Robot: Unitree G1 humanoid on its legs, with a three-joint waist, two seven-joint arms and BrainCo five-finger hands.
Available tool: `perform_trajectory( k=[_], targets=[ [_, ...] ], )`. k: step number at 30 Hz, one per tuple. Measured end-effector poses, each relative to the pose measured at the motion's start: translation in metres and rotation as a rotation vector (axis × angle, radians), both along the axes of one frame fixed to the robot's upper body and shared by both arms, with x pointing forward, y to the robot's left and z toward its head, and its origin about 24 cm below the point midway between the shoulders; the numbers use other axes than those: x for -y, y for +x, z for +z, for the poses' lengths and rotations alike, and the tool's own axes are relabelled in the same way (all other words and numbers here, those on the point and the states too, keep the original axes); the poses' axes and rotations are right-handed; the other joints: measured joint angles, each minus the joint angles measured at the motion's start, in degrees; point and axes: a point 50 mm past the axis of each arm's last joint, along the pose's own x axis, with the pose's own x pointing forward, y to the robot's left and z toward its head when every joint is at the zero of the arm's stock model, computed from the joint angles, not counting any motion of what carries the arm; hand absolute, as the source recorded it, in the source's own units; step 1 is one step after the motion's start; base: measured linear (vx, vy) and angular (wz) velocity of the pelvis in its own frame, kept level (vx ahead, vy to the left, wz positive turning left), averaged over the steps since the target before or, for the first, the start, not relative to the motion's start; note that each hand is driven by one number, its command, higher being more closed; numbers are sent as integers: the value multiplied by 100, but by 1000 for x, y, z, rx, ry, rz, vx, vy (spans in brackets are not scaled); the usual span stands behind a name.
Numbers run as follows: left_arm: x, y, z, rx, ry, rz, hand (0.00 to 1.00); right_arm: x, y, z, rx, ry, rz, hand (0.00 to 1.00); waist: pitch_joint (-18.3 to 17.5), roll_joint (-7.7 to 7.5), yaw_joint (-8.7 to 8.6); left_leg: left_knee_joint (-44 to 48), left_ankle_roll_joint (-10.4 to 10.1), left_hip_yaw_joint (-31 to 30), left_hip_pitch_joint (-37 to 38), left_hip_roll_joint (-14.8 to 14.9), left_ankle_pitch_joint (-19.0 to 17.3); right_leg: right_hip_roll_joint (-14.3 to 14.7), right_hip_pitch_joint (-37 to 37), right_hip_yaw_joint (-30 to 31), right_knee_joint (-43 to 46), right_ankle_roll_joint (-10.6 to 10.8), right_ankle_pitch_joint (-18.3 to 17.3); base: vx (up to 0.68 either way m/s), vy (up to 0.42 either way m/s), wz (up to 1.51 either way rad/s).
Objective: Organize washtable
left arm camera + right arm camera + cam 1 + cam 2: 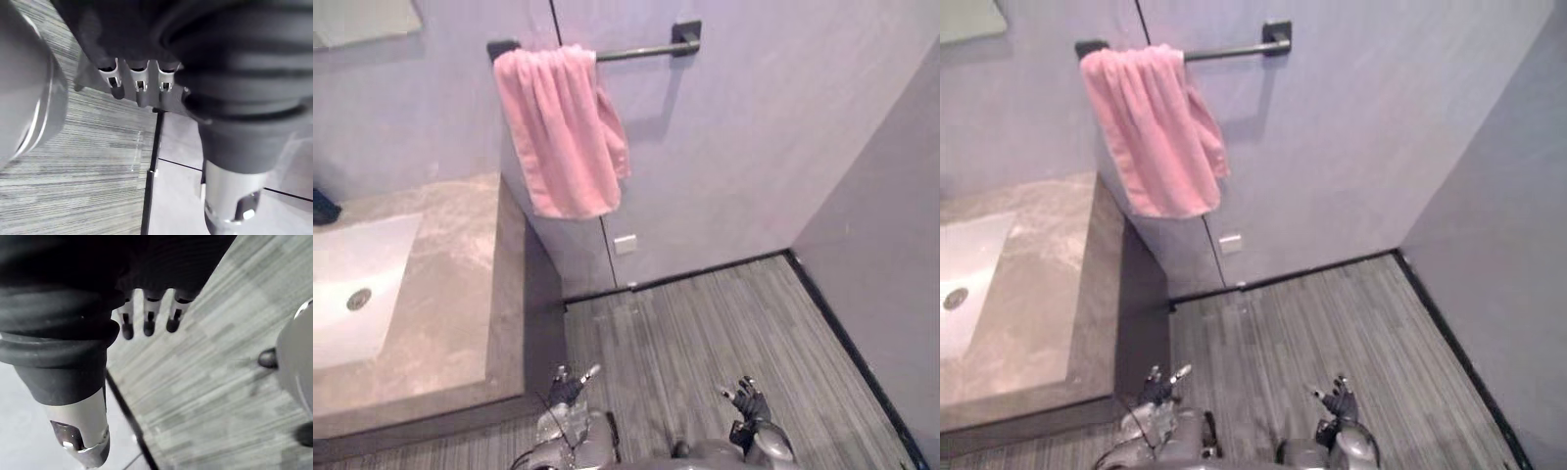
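A pink towel (563, 132) hangs bunched over the left part of a dark wall rail (636, 51). The stone washtable (450, 294) with a white sink (357, 284) stands at the left. My left hand (570, 387) hangs low above the floor just past the washtable's front corner, fingers relaxed and empty; its fingers (139, 85) also appear in the left wrist view. My right hand (746, 401) hangs low to the right of it, also open and empty, with its fingers (146, 323) straight over the floor.
A dark object (323, 208) sits at the washtable's far left edge. Grey striped floor (705, 333) stretches ahead to the white wall (754, 147). A second wall (891, 284) closes the right side. A small white plate (625, 244) is on the wall below the towel.
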Motion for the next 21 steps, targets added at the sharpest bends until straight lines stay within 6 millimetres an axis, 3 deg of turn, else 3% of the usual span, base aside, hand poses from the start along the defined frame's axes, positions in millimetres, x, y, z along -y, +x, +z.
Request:
perform_trajectory(
  k=[1,2,3,4,6,8,10,11,13,17,20,21],
  targets=[
    [1,0,0,1,1,-7,0,0,-1,0,-3,0,0,0,-1,4,3,-558,-21,146,11,-61,43,-32,101,-20,-55,43,-56,315,86,17],
    [4,-2,-1,-3,4,-32,0,2,-2,-2,-14,-7,2,0,-49,95,21,-1689,-161,322,62,-153,260,2,246,-27,-160,146,-152,267,98,9],
    [5,-2,-1,-4,7,-44,0,4,-5,-3,-29,-11,4,0,-64,148,36,-1955,-50,346,33,-166,527,46,309,-5,-205,196,-196,387,178,-15],
    [3,-2,-1,-4,14,-50,0,0,-3,-5,-48,-4,20,0,-104,77,111,-2030,264,384,129,-256,977,-42,401,107,-230,319,-307,452,233,-34],
    [-3,-4,-2,-15,25,-39,0,-6,-12,-10,-79,12,26,0,-296,-197,155,-2203,551,391,204,-662,951,-391,413,258,-119,510,-428,498,208,-27],
    [-4,-6,-3,-25,30,-39,0,-6,-15,-11,-90,1,52,0,-314,-285,141,-2381,788,396,556,-923,835,-596,-132,717,1367,660,-366,609,227,7],
    [-7,-6,-4,-37,34,-40,0,-4,-14,-10,-85,-11,63,0,-288,-361,106,-2560,824,193,1010,-1118,671,-705,-715,913,3046,1119,-127,502,208,56],
    [-8,-8,-6,-51,37,-43,0,-4,-14,-10,-81,-13,65,0,-288,-388,83,-2651,825,20,1356,-1206,568,-723,-874,950,3543,1159,-284,442,130,77],
    [-5,-11,-7,-61,27,-40,0,-4,-14,-9,-75,-17,69,0,-262,-345,10,-2869,817,-236,1808,-1243,545,-714,-1114,819,3586,1094,-478,396,47,87],
    [-5,-13,-9,-73,22,-26,0,-6,-10,-7,-53,-14,69,0,-261,-354,-13,-3050,670,-739,2177,-1099,363,-502,-1764,938,2491,998,-549,300,-61,72],
    [-9,-15,-10,-79,21,0,0,-6,-11,-7,-53,-13,65,0,-269,-390,-21,-2964,446,-983,2301,-1042,176,-413,-1920,1087,1503,669,-124,275,-193,59],
    [-10,-15,-10,-78,22,2,0,-7,-15,-8,-63,-10,64,0,-312,-479,-5,-2836,347,-1070,2303,-1087,3,-460,-1895,1119,1209,540,360,325,-318,59]
  ],
)
